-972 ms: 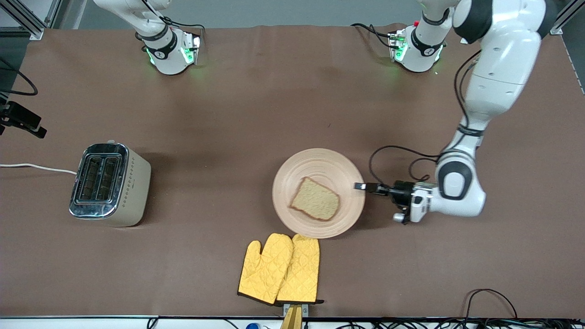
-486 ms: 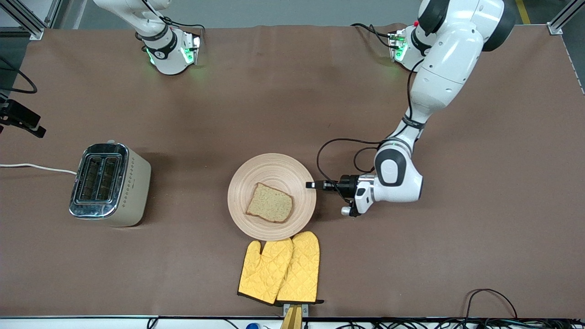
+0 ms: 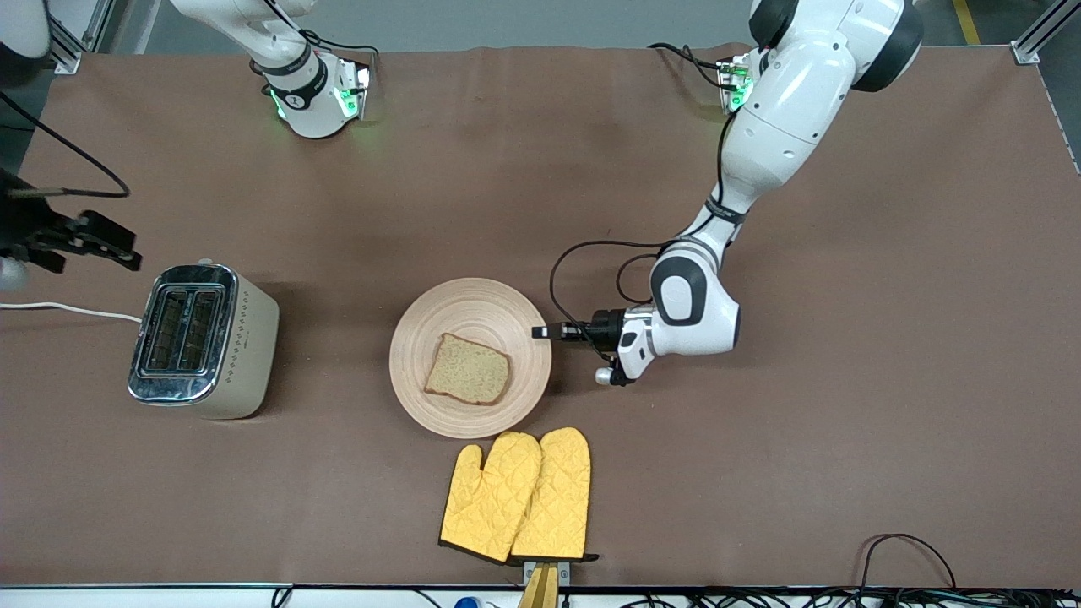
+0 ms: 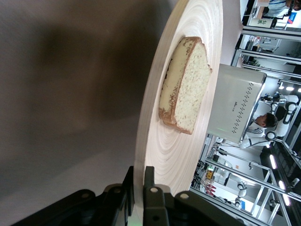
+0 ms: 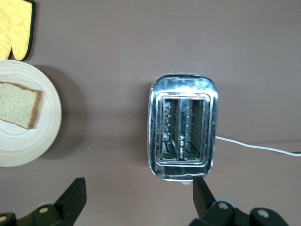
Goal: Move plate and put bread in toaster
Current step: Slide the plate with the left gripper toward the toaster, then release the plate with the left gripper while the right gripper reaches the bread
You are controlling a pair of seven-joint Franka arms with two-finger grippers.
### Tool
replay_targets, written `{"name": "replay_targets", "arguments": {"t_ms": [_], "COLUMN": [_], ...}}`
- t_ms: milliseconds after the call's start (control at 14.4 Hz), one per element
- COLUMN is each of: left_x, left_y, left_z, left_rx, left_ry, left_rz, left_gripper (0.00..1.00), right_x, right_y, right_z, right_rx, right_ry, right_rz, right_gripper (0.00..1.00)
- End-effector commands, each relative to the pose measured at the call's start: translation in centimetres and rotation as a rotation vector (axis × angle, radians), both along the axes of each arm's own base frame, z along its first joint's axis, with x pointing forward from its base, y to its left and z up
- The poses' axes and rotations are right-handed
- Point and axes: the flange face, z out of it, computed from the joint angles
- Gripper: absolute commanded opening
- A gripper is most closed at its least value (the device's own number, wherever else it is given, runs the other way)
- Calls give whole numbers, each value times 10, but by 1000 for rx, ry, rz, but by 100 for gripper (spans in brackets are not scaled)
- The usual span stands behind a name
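Note:
The pale wooden plate is held a little above mid-table with the bread on it. My left gripper is shut on the plate's rim at the edge toward the left arm's end. The left wrist view shows its jaws clamped on the rim, with the bread and toaster past it. The toaster stands toward the right arm's end, slots empty. My right gripper is open and empty, hanging by the toaster. The right wrist view shows the toaster, plate and bread.
A pair of yellow oven mitts lies just nearer the front camera than the plate; they also show in the right wrist view. The toaster's white cord runs off the table's edge.
My left gripper has carried the plate with the bread toward the toaster. My right gripper has come farther into the front view, nearer the toaster.

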Motion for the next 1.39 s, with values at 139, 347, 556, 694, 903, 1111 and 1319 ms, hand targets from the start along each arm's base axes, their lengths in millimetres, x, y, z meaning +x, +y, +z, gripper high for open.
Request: {"name": "replay_targets", "arguments": {"t_ms": [139,347,556,694,903,1111,1319], "left_x": [-4,-9,-29,-29,-26,-26,-22], "left_y": [-19,-25,-49,-48,-44,-46,-41], "left_z": [13,6,-14,-22,-23,-20,-16], "left_rx": [-39,-55,-46,-46,-43,-48,3], "left_ry": [-15,-3,5,1,-3,-3,-20], "left_rz": [6,23,27,27,30,36,83], "left_gripper": [0,0,0,0,0,55,100], "right_x": [9,9,12,17,22,30,37], "right_y": [1,-1,4,9,30,77,119], "right_z": [-11,-11,-13,-23,-39,-77,-117], "right_rx": [3,6,75,78,77,76,76], "right_ry": [-4,-4,-13,-3,24,29,13], "right_rz": [6,0,-9,-4,-77,-106,-160], "right_gripper": [100,100,100,100,100,100,100]}}
